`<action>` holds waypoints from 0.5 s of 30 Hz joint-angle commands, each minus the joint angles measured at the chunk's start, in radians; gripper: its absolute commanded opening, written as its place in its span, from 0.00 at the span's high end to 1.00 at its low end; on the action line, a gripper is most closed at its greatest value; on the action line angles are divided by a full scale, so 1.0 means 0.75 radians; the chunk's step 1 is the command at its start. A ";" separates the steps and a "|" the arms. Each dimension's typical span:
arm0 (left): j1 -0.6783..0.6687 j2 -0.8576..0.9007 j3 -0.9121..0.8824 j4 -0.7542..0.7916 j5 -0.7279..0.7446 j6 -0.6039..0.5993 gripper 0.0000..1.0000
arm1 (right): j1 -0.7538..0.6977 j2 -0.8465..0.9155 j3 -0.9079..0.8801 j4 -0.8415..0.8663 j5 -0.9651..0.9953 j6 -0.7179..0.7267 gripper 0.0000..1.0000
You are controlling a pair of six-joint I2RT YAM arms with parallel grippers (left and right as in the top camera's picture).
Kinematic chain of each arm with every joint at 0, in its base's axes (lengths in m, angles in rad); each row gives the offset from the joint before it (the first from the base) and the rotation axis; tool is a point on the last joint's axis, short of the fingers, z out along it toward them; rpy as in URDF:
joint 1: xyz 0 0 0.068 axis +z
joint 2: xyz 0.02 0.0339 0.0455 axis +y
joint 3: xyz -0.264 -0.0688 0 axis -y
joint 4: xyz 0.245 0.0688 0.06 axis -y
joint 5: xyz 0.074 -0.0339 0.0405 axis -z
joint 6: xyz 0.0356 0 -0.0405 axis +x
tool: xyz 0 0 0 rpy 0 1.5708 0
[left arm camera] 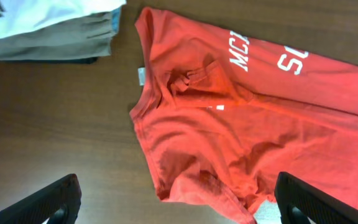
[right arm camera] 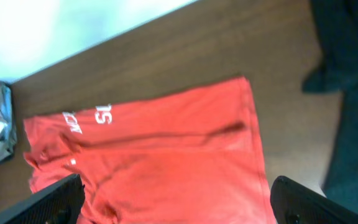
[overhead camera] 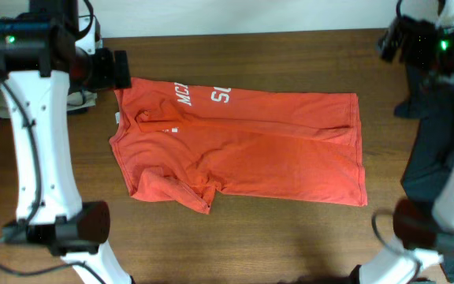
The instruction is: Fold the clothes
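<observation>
The wooden table (overhead camera: 290, 237) fills the overhead view. The red-orange T-shirt (overhead camera: 243, 150) lies across its middle, folded lengthwise into a long band. Its collar end is toward the left arm and its hem toward the right arm. The cloth is mostly flat, with a long crease running along it and a sleeve bunched at the near left corner. White lettering (overhead camera: 203, 96) sits near the far edge, partly folded under.

A dark garment (overhead camera: 436, 134) lies at the table's right edge, just beside the hem but apart from it. At the far left corner is a small stack: a white tee (left arm camera: 48, 12) on olive folded pieces (left arm camera: 55, 40), near the collar and not touching it.

The left gripper (left arm camera: 178, 202) hangs above the collar end, fingers (left arm camera: 55, 199) spread wide and holding nothing. The right gripper (right arm camera: 178, 202) hangs above the hem end, its fingers (right arm camera: 303, 199) equally wide apart and empty.

A small white label (left arm camera: 141, 76) shows at the collar's edge.
</observation>
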 commanded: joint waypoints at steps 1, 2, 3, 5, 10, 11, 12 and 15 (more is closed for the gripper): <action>-0.005 -0.179 -0.058 -0.006 0.005 0.021 0.01 | 0.008 -0.269 -0.294 -0.008 0.123 -0.011 0.01; -0.009 -0.208 -0.097 -0.006 0.008 0.021 0.01 | 0.008 -0.334 -0.385 -0.008 0.127 -0.016 0.01; -0.015 -0.244 -0.163 -0.006 0.008 0.021 0.01 | 0.008 -0.404 -0.491 -0.008 0.139 -0.016 0.01; -0.023 -0.314 -0.328 -0.006 0.014 0.010 0.01 | 0.008 -0.533 -0.711 0.013 0.152 -0.015 0.01; -0.034 -0.403 -0.798 0.165 0.027 0.012 0.01 | 0.008 -0.727 -1.223 0.248 0.145 -0.015 0.01; -0.034 -0.402 -0.902 0.232 0.028 0.012 0.02 | 0.008 -0.742 -1.321 0.286 0.140 -0.015 0.01; -0.033 -0.396 -1.067 0.333 0.028 0.012 0.07 | 0.008 -0.745 -1.453 0.327 0.120 -0.016 0.01; -0.033 -0.391 -1.303 0.483 0.030 0.012 0.19 | 0.008 -0.739 -1.637 0.422 0.104 -0.016 0.01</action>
